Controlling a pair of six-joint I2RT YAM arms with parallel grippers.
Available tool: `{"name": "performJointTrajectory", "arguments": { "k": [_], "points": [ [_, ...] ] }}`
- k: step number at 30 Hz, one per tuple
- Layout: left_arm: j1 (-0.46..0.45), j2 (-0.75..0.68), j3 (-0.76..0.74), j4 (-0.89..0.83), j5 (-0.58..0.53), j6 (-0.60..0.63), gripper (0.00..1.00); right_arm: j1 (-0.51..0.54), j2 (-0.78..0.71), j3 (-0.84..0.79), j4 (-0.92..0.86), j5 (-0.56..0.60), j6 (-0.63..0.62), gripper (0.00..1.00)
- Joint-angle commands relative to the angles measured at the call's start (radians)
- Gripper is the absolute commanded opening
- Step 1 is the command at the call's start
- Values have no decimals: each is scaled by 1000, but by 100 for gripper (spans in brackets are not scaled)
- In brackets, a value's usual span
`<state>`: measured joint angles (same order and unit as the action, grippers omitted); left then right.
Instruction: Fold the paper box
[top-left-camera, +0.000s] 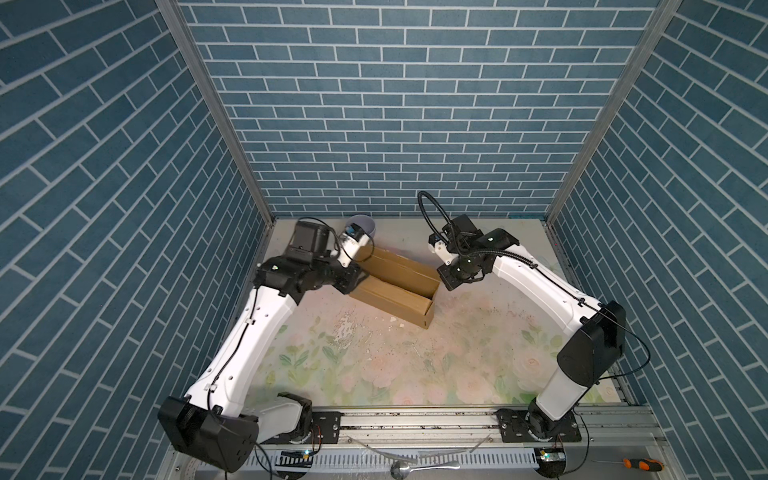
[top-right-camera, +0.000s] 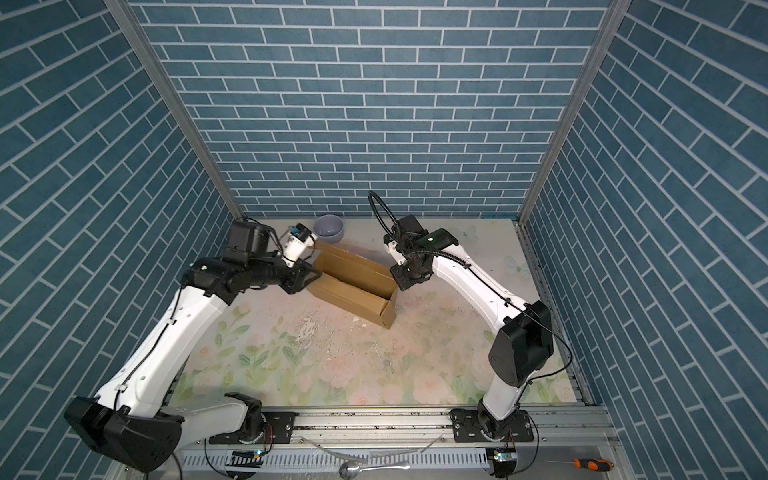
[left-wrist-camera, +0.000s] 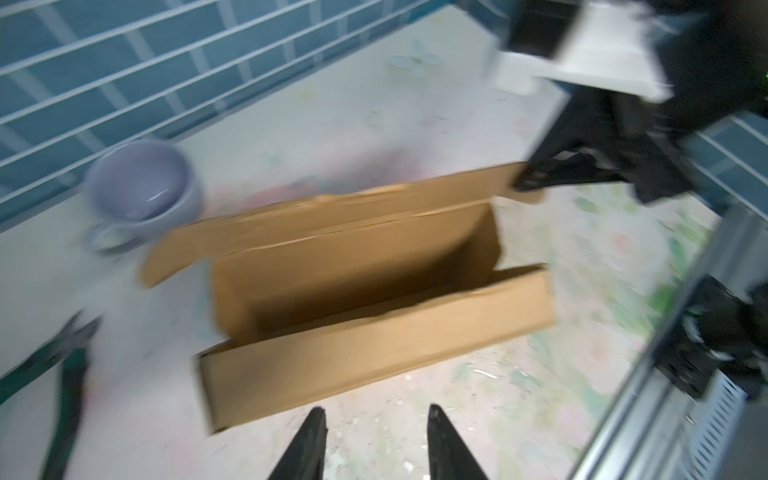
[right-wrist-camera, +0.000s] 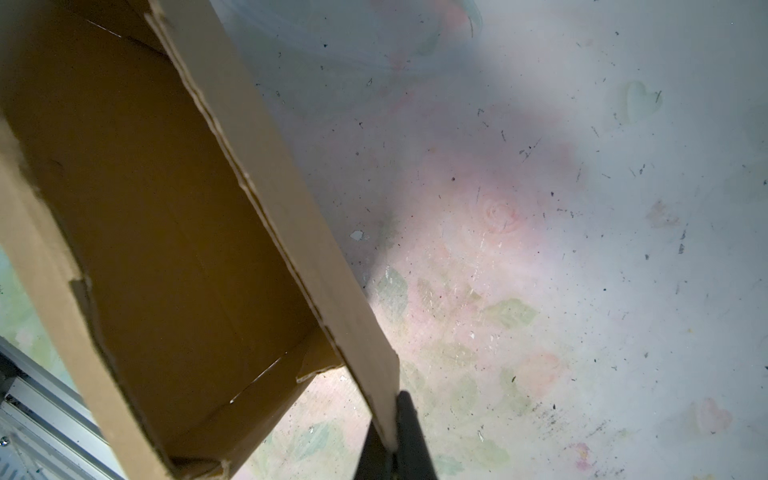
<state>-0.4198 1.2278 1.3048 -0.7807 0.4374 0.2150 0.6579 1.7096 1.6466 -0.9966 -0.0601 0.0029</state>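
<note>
The paper box (top-left-camera: 399, 282) (top-right-camera: 353, 278) is brown cardboard and lies at the back middle of the floral table as a long open trough with raised walls. My right gripper (top-left-camera: 446, 284) (right-wrist-camera: 392, 419) is shut on the end corner of its tall far flap (right-wrist-camera: 291, 216). My left gripper (top-left-camera: 357, 276) (left-wrist-camera: 376, 411) is open at the box's other end. Its fingertips (left-wrist-camera: 318, 413) sit just short of the near wall (left-wrist-camera: 374, 353) with nothing between them. The left wrist view is blurred.
A lilac cup (top-left-camera: 365, 224) (top-right-camera: 329, 227) (left-wrist-camera: 143, 187) stands behind the box's left end, close to the back wall. Blue brick walls enclose the table on three sides. A metal rail (top-left-camera: 415, 419) runs along the front edge.
</note>
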Motion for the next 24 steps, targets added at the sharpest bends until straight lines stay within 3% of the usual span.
{"name": "performJointTrajectory", "arguments": {
  "k": [1, 4, 8, 15, 24],
  "points": [
    [-194, 23, -115, 153, -69, -17, 41, -4, 15, 51, -40, -15, -32, 0],
    [-284, 37, -194, 318, -107, -34, 41, -4, 13, 52, -43, -21, -27, 0],
    [-312, 72, -255, 446, -108, -58, 40, -6, 9, 58, -53, -21, -11, 0],
    [-313, 146, -278, 475, -137, -29, 35, -6, 12, 78, -62, -90, 41, 0],
    [-312, 195, -310, 529, -105, -63, 31, -6, 67, 183, -135, -155, 281, 0]
  ]
}}
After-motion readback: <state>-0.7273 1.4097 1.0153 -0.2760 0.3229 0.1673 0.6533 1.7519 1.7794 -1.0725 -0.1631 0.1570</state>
